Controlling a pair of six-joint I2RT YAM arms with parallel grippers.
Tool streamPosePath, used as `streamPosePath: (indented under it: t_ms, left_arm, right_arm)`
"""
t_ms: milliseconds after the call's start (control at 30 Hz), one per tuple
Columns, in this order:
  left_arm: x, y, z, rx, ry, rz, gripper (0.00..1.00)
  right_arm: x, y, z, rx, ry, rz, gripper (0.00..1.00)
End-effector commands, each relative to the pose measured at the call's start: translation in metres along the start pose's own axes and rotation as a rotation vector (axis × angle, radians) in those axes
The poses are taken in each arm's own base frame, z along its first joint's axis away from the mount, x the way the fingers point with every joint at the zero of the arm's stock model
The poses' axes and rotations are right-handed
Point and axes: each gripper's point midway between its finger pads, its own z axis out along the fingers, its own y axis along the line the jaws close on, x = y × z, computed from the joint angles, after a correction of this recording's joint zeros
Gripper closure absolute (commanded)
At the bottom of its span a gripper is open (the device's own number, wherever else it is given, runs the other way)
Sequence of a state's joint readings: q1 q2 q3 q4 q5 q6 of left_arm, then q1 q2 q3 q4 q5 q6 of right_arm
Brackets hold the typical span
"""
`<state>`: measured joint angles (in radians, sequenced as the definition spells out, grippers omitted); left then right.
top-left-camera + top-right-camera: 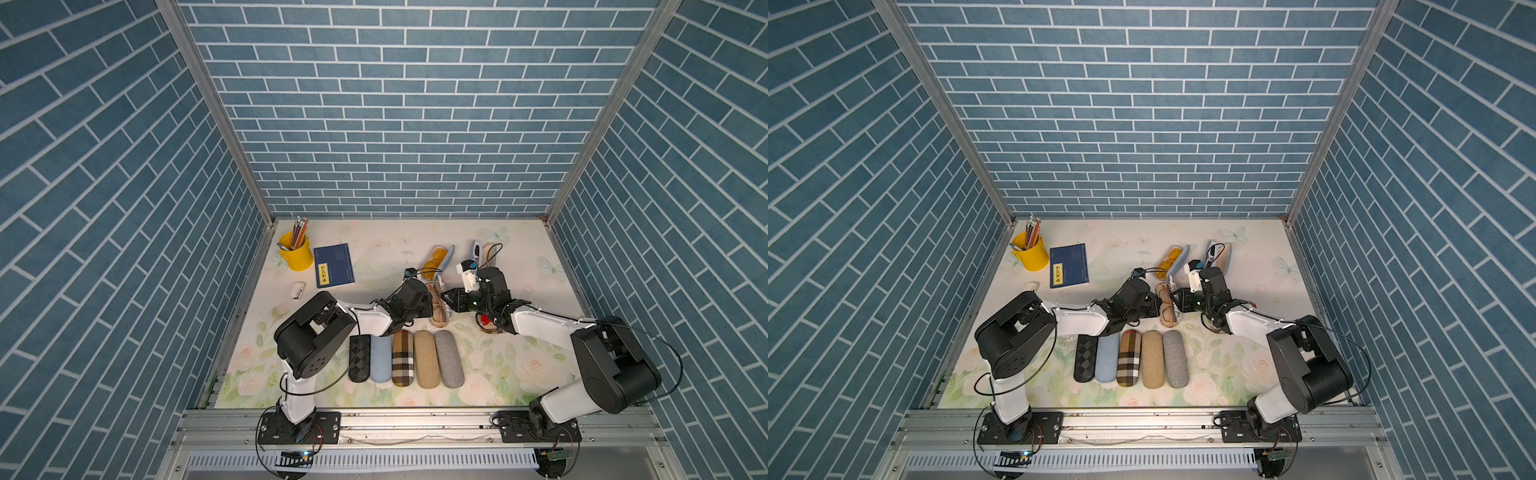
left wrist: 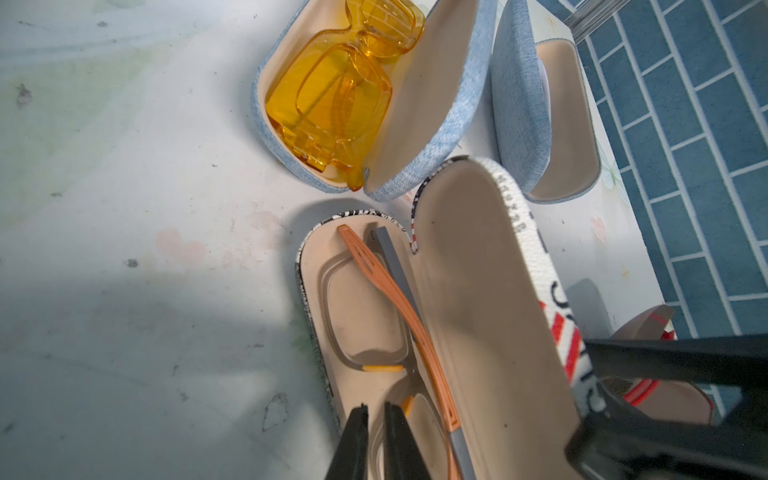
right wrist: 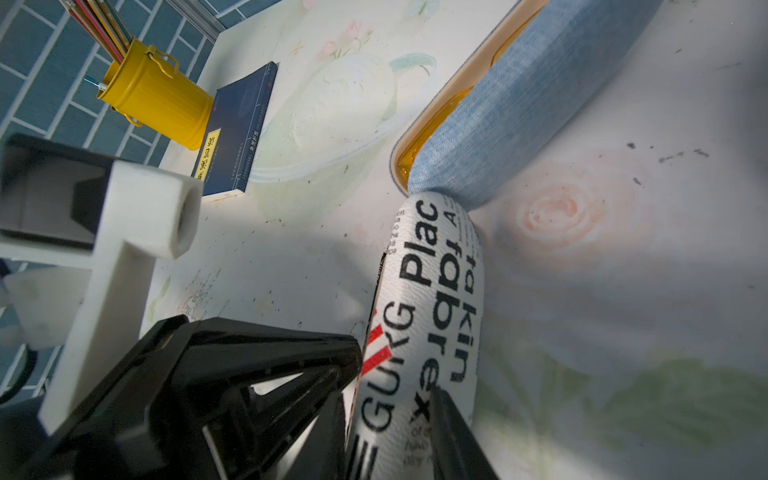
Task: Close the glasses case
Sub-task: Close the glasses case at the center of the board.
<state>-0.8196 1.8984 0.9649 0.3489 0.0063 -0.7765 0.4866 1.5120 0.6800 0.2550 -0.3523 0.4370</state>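
Lid and tray of the glasses case (image 2: pixel 478 291) stand wide apart. The white printed shell lies open on the worktop (image 2: pixel 124 208) between my two arms, and in both top views it sits just behind a row of closed cases (image 1: pixel 407 359). Folded glasses (image 2: pixel 374 266) with orange temples lie in the tray, and the lid stands roughly upright on its hinge side. An open blue case (image 2: pixel 419 124) holding yellow glasses touches the lid's far end.

My right pincer (image 3: pixel 399 374) is at the lid's outer face with its fingers partly spread. One tip is at the rim by the red stripes and the other lies on the lettering. It looks like a push contact rather than a pinch, though I can't be sure. My left pincer (image 2: pixel 378 436) hangs over the tray's near end, almost clenched, with only a sliver between the fingers and nothing in it.

I judge this to be the start of the closing swing: contact is made and the lid is not yet tipped. Next the right arm has to press the lid over toward the tray along the hinge arc. The left fingers must leave the tray, or brace its outer edge, so the case neither slides nor traps them.
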Motion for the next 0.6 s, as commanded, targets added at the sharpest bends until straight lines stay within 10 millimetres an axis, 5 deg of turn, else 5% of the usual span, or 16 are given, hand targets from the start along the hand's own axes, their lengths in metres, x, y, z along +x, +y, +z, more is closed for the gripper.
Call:
streamPosePath:
  t_ms: [0,567]
  left_arm:
    - [0.002,0.0063,0.0074,-0.012,0.012,0.008,0.87]
    - [0.0028,0.0136,0.0079,-0.018,0.006,-0.002,0.91]
  right_arm:
    - [-0.0002,0.0014,0.0044,0.007,0.017,-0.04,0.68]
    - [0.009,0.0049,0.0065,0.028,0.037,-0.056,0.71]
